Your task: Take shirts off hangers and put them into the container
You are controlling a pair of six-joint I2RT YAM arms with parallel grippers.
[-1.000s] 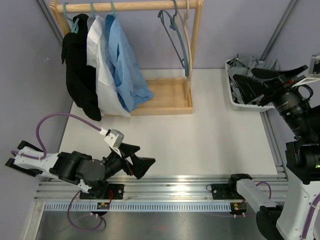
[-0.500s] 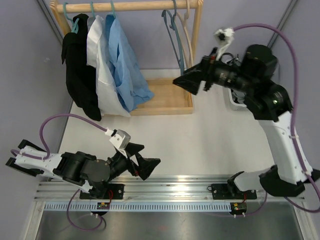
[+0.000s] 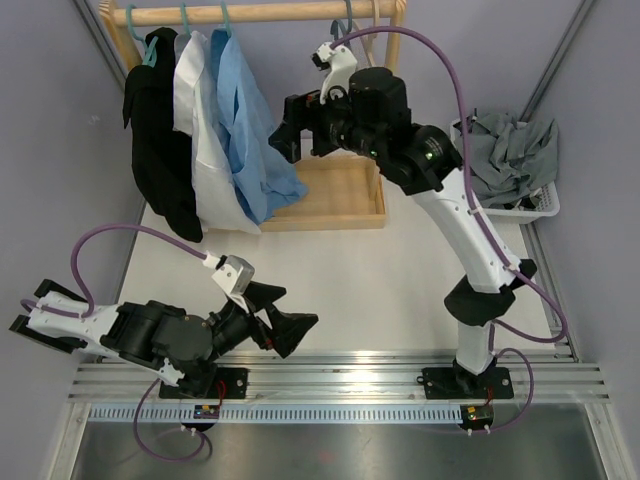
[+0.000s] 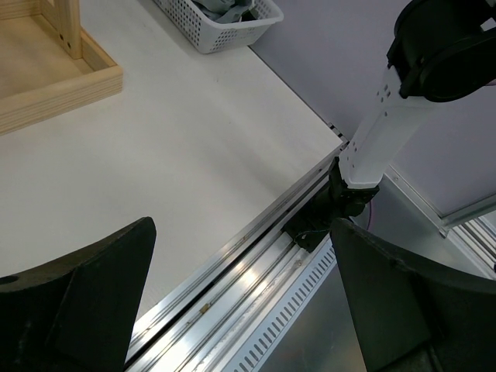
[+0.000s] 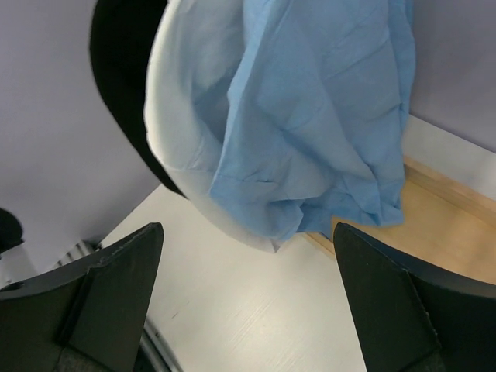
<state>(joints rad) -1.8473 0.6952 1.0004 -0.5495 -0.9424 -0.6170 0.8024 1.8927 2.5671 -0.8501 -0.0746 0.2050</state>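
Three shirts hang on teal hangers (image 3: 184, 18) at the rack's left end: black (image 3: 155, 140), white (image 3: 205, 150) and light blue (image 3: 250, 130). My right gripper (image 3: 283, 128) is open right beside the blue shirt's lower right edge. In the right wrist view the blue shirt (image 5: 325, 116) and white shirt (image 5: 186, 132) hang just ahead of the open right gripper (image 5: 248, 229), which holds nothing. The white mesh container (image 3: 540, 205) at the right holds a crumpled grey shirt (image 3: 510, 145). My left gripper (image 3: 292, 308) is held high by the front rail, open and holding nothing (image 4: 242, 225).
The wooden rack's base tray (image 3: 340, 205) sits under the right arm, and its post (image 3: 392, 60) rises behind the arm. Hooks of bare hangers (image 3: 348, 10) show at the rail's right end. A metal rail (image 3: 350, 375) runs along the near edge.
The right arm has swung from the container at the right across to the blue shirt on the rack, its jaws opening wider. The left arm has barely moved.
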